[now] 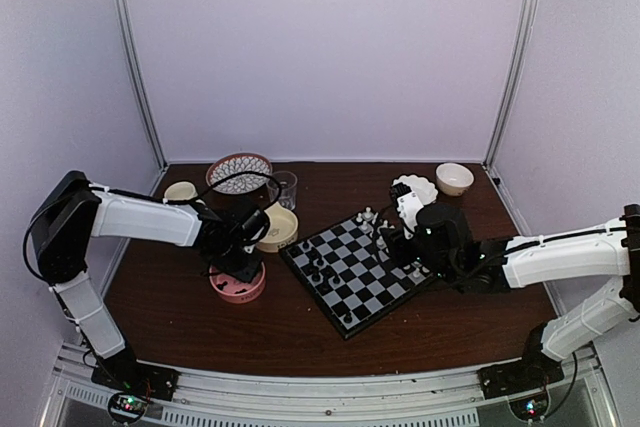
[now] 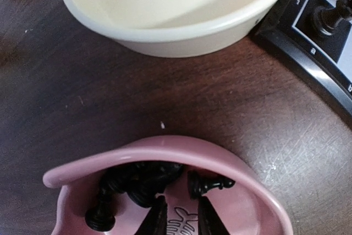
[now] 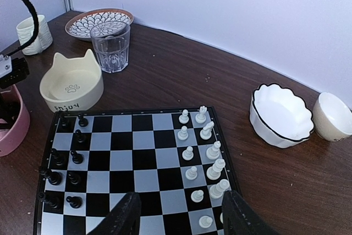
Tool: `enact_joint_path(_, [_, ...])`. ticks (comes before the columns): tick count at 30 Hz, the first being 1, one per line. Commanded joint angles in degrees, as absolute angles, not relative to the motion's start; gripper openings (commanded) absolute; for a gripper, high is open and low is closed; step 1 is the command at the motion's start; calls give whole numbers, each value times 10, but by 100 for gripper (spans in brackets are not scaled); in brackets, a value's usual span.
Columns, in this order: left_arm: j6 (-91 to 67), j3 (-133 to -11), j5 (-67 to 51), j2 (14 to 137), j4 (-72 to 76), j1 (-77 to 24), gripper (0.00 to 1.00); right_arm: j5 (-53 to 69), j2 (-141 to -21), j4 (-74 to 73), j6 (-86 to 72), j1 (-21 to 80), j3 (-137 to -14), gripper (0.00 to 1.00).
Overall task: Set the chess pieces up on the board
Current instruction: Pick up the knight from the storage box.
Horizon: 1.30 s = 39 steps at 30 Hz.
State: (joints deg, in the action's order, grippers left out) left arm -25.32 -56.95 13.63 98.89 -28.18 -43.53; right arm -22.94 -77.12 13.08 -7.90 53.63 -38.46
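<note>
The left claw [image 1: 240, 243] hangs over a round pink ceramic bowl [image 1: 238, 295] in the top view. Its own body hides the fingers, so the gap cannot be read there. The right claw [image 1: 398, 245] sits over the far right edge of the flat black-and-grey checked chessboard [image 1: 350, 282], its fingers too small to make out. Tiny black plastic chess pieces [image 1: 318, 269] dot the board's side facing the left claw.

In the left wrist view the fingers stand narrowly apart inside the pink bowl, cut off by the bottom edge. A fish-bone print on the bowl floor shows between them, and nothing is gripped. More black pieces lie heaped just ahead and left of the tips, merging in shadow, so their number cannot be told. Beyond the bowl is a cream cat-eared bowl [image 2: 181, 31], cropped at the top.

In the right wrist view the fingers are spread wide with nothing between them, only their ends showing. Ahead and left, black pieces stand in two columns on the board. Ahead and right stand small white plastic chessmen [image 3: 213, 149]. The board's near edge is cut off.
</note>
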Motion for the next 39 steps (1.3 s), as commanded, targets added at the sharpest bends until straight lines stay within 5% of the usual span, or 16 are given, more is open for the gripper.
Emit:
enact_joint_path(1, [-262, -570, 155, 969, -282, -432, 20, -228, -759, 130, -85, 533, -398, 53])
enact_joint_path(11, [-245, -497, 146, 859, -207, -432, 17, -225, -757, 129, -85, 531, -398, 53])
enact_joint_path(16, [-252, -503, 129, 877, -199, -432, 31, -223, -759, 130, -85, 530, -399, 53])
enact_joint_path(39, [-315, -535, 153, 968, -155, -432, 44, -218, -762, 130, -86, 528, -401, 53])
